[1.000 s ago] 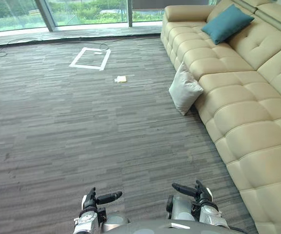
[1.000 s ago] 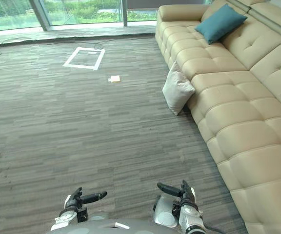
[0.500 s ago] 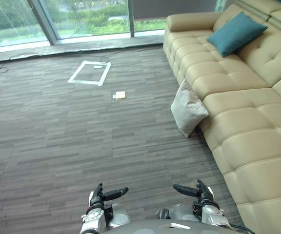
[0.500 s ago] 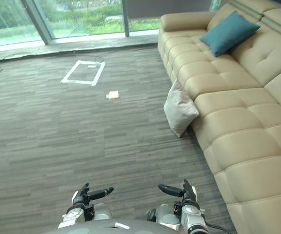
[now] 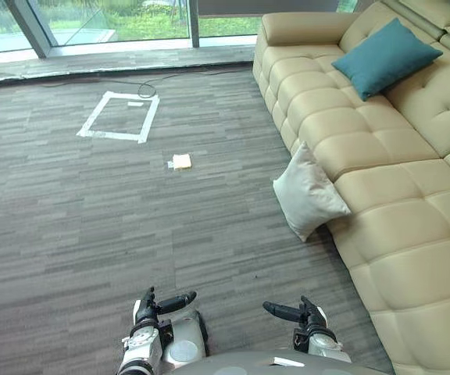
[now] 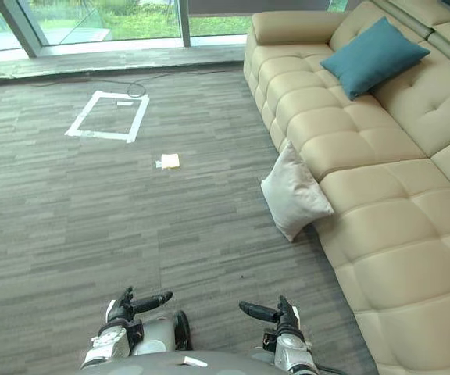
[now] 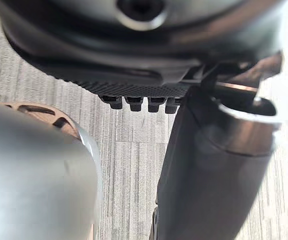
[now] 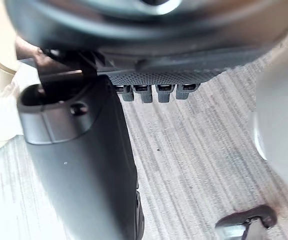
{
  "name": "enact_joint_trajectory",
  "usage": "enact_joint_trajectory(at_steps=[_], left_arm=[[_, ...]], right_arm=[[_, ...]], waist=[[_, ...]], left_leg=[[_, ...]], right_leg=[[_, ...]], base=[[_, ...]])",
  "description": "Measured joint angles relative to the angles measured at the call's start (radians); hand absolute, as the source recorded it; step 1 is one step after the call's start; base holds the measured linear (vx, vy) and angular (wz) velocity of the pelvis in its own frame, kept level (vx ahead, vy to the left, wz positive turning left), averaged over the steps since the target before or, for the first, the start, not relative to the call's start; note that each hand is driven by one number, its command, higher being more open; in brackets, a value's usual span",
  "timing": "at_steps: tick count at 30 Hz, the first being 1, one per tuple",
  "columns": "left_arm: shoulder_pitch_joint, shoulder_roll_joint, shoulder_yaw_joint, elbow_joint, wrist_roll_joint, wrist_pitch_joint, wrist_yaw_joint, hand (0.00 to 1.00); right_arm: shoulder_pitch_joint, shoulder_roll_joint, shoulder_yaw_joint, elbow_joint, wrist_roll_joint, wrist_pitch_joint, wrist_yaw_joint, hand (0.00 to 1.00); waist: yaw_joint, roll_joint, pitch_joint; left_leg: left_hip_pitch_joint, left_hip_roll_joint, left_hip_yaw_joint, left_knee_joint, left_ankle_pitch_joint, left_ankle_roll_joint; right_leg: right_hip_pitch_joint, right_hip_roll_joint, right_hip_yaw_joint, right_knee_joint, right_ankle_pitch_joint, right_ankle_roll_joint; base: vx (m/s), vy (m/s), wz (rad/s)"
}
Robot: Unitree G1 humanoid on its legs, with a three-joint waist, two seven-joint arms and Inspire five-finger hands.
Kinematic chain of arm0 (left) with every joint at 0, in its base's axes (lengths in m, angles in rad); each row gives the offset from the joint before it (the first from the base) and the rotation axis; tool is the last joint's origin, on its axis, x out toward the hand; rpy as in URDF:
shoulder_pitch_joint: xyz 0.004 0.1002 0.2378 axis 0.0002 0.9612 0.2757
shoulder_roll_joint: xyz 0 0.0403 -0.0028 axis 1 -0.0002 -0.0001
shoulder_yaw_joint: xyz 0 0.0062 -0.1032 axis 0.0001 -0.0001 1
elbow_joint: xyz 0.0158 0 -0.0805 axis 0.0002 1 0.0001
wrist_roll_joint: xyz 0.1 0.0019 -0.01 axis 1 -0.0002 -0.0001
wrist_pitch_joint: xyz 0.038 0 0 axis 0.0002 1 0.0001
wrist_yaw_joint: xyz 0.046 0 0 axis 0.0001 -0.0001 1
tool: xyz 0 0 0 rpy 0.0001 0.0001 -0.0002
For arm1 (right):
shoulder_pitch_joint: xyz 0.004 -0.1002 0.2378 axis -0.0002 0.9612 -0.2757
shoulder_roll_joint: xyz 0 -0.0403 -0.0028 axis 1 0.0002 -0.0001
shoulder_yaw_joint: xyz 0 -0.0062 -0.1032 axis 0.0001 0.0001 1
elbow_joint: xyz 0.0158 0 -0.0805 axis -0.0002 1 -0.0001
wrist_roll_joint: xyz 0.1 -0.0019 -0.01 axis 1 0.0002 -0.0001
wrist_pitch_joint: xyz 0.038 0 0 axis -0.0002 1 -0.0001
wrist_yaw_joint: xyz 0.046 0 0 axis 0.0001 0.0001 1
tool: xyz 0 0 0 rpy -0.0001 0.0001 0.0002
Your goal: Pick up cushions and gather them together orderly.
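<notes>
- White cushion (image 5: pixel 309 194) leans against the sofa (image 5: pixel 412 203); I'd step closer, then grip both sides.
- Left hand (image 5: pixel 153 310), right hand (image 5: pixel 303 316): fingers relaxed, holding nothing.

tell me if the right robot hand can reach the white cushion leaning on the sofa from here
Probably not yet. The right robot hand hangs low and open, while the white cushion leans on the sofa well ahead across the carpet. Nothing blocks the way; it just looks too far.
</notes>
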Motion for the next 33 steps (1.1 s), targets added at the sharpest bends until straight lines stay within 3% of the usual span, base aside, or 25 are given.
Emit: enact_joint_trajectory(at_steps=[2, 5, 7, 8, 9, 11, 12, 15, 16, 17, 20, 22, 25, 28, 29, 31, 33], left_arm=[[0.016, 0.001, -0.007, 0.002, -0.001, 0.001, 0.003, 1.0], [0.026, 0.003, -0.012, 0.01, 0.0, 0.002, 0.003, 1.0], [0.027, 0.008, -0.012, 0.035, -0.001, 0.003, 0.003, 1.0], [0.027, 0.011, -0.013, 0.042, 0.0, 0.004, 0.002, 1.0], [0.015, 0.007, -0.021, 0.055, 0.001, 0.007, -0.001, 1.0], [0.008, -0.009, -0.042, 0.063, 0.003, 0.006, -0.008, 1.0], [0.001, -0.031, -0.04, 0.063, 0.021, 0.008, -0.015, 1.0], [0.0, -0.03, -0.023, 0.053, 0.036, 0.007, -0.021, 1.0], [0.007, -0.03, 0.012, 0.025, 0.04, 0.003, -0.025, 1.0], [0.015, -0.03, 0.021, -0.001, 0.041, -0.003, -0.023, 1.0], [0.022, -0.039, 0.047, -0.034, 0.038, -0.015, -0.024, 1.0], [0.021, -0.042, 0.049, -0.045, 0.035, -0.017, -0.024, 1.0], [0.012, -0.048, 0.052, -0.048, 0.035, -0.022, -0.018, 1.0], [-0.001, -0.052, 0.06, -0.046, 0.034, -0.02, -0.016, 1.0], [0.001, -0.055, 0.069, -0.04, 0.027, -0.02, -0.015, 1.0], [0.014, -0.063, 0.077, -0.037, -0.001, -0.015, -0.01, 1.0], [0.01, -0.034, 0.077, -0.018, -0.009, -0.012, -0.011, 1.0]], right_arm=[[0.0, 0.001, 0.003, -0.014, 0.0, -0.019, 0.0, 1.0], [-0.029, -0.006, 0.026, -0.013, -0.003, -0.032, 0.003, 1.0], [-0.048, -0.009, 0.03, -0.013, -0.006, -0.031, 0.008, 1.0], [-0.048, -0.011, 0.034, -0.012, -0.008, -0.029, 0.01, 1.0], [-0.051, -0.042, 0.041, 0.009, -0.011, -0.031, 0.014, 1.0], [-0.059, -0.062, 0.028, 0.008, -0.019, -0.027, 0.015, 1.0], [-0.047, -0.071, -0.002, 0.011, -0.02, -0.017, 0.015, 1.0], [-0.019, -0.077, -0.029, 0.007, -0.011, 0.004, 0.013, 1.0], [0.002, -0.076, -0.027, -0.004, -0.014, 0.004, 0.007, 1.0], [0.007, -0.075, -0.026, -0.008, -0.015, 0.005, 0.005, 1.0], [0.02, -0.066, -0.022, -0.017, -0.014, 0.008, 0.001, 1.0], [0.02, -0.065, -0.029, -0.016, -0.015, 0.012, 0.003, 1.0], [0.02, -0.055, -0.043, -0.015, -0.016, 0.013, -0.001, 1.0], [0.02, -0.046, -0.039, -0.013, -0.016, 0.013, -0.005, 1.0], [0.022, -0.048, -0.039, -0.012, -0.016, 0.013, -0.005, 1.0], [0.032, -0.053, -0.039, -0.012, -0.016, 0.013, -0.005, 1.0], [0.054, -0.027, -0.038, -0.012, -0.015, 0.012, -0.004, 1.0]], waist=[[-0.017, 0.005, -0.003], [-0.035, 0.012, 0.001], [-0.044, 0.018, 0.006], [-0.046, 0.013, 0.005], [-0.042, 0.025, 0.013], [-0.049, 0.06, 0.011], [-0.053, 0.067, 0.016], [-0.055, 0.068, 0.019], [-0.052, 0.068, 0.023], [-0.052, 0.069, 0.023], [-0.047, 0.066, 0.024], [-0.04, 0.064, 0.023], [-0.031, 0.053, 0.026], [-0.013, 0.037, 0.034], [-0.013, 0.04, 0.032], [0.002, 0.057, 0.013], [0.0, -0.002, -0.02]], left_leg=[[0.09, 0.001, 0.01, -0.061, -0.006, -0.012], [0.197, 0.033, 0.054, -0.144, 0.005, -0.03], [0.242, 0.052, 0.074, -0.174, 0.012, -0.051], [0.268, 0.045, 0.081, -0.197, 0.014, -0.073], [0.329, 0.05, 0.078, -0.23, -0.003, -0.126], [0.335, 0.072, 0.076, -0.235, 0.014, -0.129], [0.342, 0.086, 0.073, -0.199, 0.033, -0.152], [0.257, 0.175, -0.003, 0.1, 0.054, -0.169], [0.148, 0.238, -0.083, 0.422, 0.057, -0.174], [0.094, 0.258, -0.084, 0.537, 0.055, -0.17], [-0.007, 0.271, -0.033, 0.574, 0.028, -0.136], [-0.053, 0.258, -0.006, 0.462, 0.003, -0.108], [-0.084, 0.2, -0.033, 0.197, 0.001, -0.106], [-0.125, 0.091, -0.2, 0.013, 0.024, -0.122], [-0.126, 0.061, -0.249, -0.049, 0.05, -0.12], [-0.106, 0.04, -0.283, -0.079, 0.176, -0.097], [-0.092, -0.002, -0.22, -0.049, 0.131, -0.073]], right_leg=[[-0.065, 0.002, -0.075, 0.05, -0.027, -0.04], [-0.192, 0.067, -0.21, -0.112, -0.068, -0.087], [-0.226, 0.105, -0.275, -0.279, -0.041, -0.091], [-0.23, 0.118, -0.295, -0.384, 0.011, -0.095], [-0.216, 0.154, -0.3, -0.469, 0.162, -0.235], [-0.226, 0.186, -0.293, -0.454, 0.105, -0.234], [-0.227, 0.187, -0.284, -0.409, 0.048, -0.23], [-0.165, 0.223, -0.281, -0.416, -0.002, -0.224], [-0.091, 0.262, -0.278, -0.45, -0.019, -0.226], [-0.051, 0.279, -0.27, -0.47, -0.034, -0.219], [0.01, 0.303, -0.241, -0.517, -0.052, -0.207], [0.031, 0.305, -0.211, -0.539, -0.05, -0.198], [0.071, 0.291, -0.143, -0.563, -0.045, -0.195], [0.105, 0.265, -0.056, -0.576, -0.057, -0.159], [0.11, 0.26, -0.028, -0.571, -0.068, -0.136], [0.106, 0.256, 0.045, -0.539, -0.102, -0.084], [0.091, 0.187, 0.074, -0.49, -0.121, -0.046]], base=[[0.4, 0.025, -0.12], [0.42, -0.076, -0.19], [0.53, -0.19, -0.17], [0.49, -0.193, -0.29], [0.39, -0.149, -0.41], [0.49, -0.231, -0.38], [0.5, -0.284, -0.19], [0.35, -0.234, -0.15], [0.25, -0.161, -0.25], [0.19, -0.114, -0.25], [0.2, -0.027, -0.27], [0.19, 0.06, -0.4], [0.27, 0.141, -0.62], [0.28, 0.252, -0.79], [0.33, 0.376, -0.87], [0.3, 0.343, -0.96], [0.38, 0.315, -0.73]])
